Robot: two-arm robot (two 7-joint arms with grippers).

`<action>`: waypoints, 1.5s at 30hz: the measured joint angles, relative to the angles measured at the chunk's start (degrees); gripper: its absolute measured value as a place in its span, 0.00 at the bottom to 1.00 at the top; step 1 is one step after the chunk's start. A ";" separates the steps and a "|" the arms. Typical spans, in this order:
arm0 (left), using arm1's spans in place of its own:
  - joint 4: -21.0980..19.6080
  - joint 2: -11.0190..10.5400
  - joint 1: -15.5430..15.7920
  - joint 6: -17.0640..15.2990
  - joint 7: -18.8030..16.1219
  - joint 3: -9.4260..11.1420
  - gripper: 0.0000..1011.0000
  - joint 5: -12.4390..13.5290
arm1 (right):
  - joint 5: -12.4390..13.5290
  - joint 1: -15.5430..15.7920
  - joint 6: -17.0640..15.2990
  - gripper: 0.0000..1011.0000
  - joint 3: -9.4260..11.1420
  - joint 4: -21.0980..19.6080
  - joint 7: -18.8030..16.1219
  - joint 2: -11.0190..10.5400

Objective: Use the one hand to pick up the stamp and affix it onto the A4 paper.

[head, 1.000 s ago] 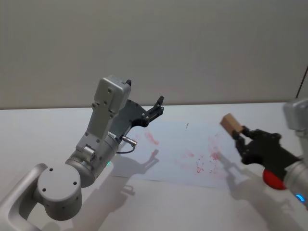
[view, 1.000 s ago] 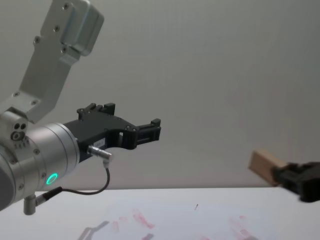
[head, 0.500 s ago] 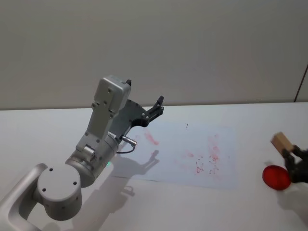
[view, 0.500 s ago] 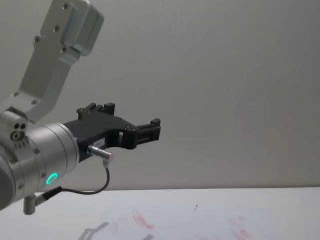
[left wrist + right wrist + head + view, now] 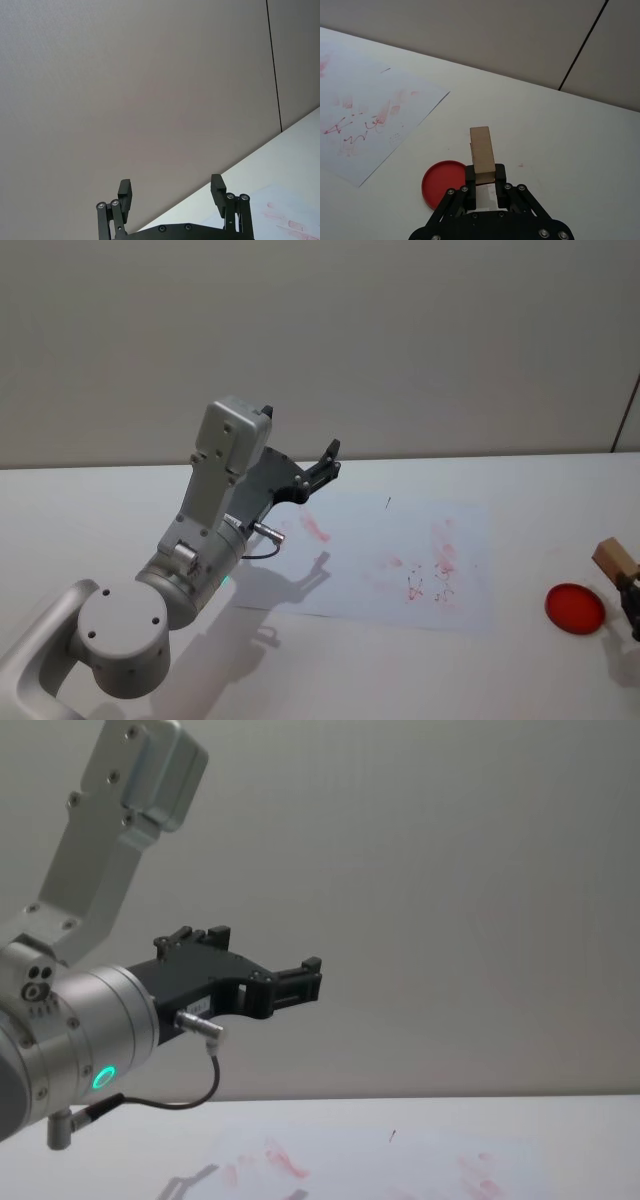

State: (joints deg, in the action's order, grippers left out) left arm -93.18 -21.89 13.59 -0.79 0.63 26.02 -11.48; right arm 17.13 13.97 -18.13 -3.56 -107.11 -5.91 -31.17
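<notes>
Right gripper [image 5: 485,187] pinching wooden stamp [image 5: 482,155] beside red ink pad [image 5: 444,183], A4 paper [image 5: 400,555] apart, left gripper [image 5: 172,192] spread, raised

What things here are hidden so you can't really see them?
- The stamp's printing face: in the right wrist view it is on the underside, turned away from the camera.
- The right tool in the head view: cut off by the right edge, beside the red pad.
- The tiny dark mark on the paper: too small to read.
- The left tool, held open in the air: its base is cut off by the left wrist view's edge.
</notes>
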 joint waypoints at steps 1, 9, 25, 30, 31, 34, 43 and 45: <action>0.00 0.00 0.00 0.00 0.00 0.00 0.99 0.00 | -0.13 -0.02 0.00 0.20 0.00 0.07 -0.47 -0.08; 0.00 0.00 0.00 0.00 0.00 0.00 0.99 0.00 | -0.81 -0.47 -0.37 0.20 -0.43 0.28 -2.63 -0.05; 0.00 0.00 0.00 0.00 0.00 0.00 0.99 0.00 | -1.18 -0.44 -2.85 0.20 -0.99 0.39 -3.09 0.75; 0.00 0.00 0.00 0.00 0.00 0.00 0.99 0.00 | -1.94 -1.36 -3.38 0.20 -1.63 1.06 -3.79 1.55; 0.00 0.00 0.00 0.00 0.00 0.00 0.99 0.00 | -2.06 -1.50 -3.44 0.20 -1.68 1.16 -3.91 1.66; 0.00 0.00 0.00 0.00 0.00 0.00 0.99 0.00 | -2.54 -2.00 -3.73 0.20 -2.06 1.58 -4.36 2.07; 0.00 0.00 0.00 0.00 0.00 0.00 0.99 0.00 | -3.60 -3.03 -4.20 0.21 -2.75 2.39 -5.19 2.83; 0.00 0.00 0.00 0.00 0.00 0.00 0.99 0.00 | -3.76 -3.21 -4.27 0.25 -2.89 2.54 -5.36 2.96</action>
State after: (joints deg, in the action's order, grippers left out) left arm -93.18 -21.89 13.59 -0.80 0.63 26.02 -11.48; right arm 13.37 10.76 -22.40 -6.45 -104.57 -11.27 -28.21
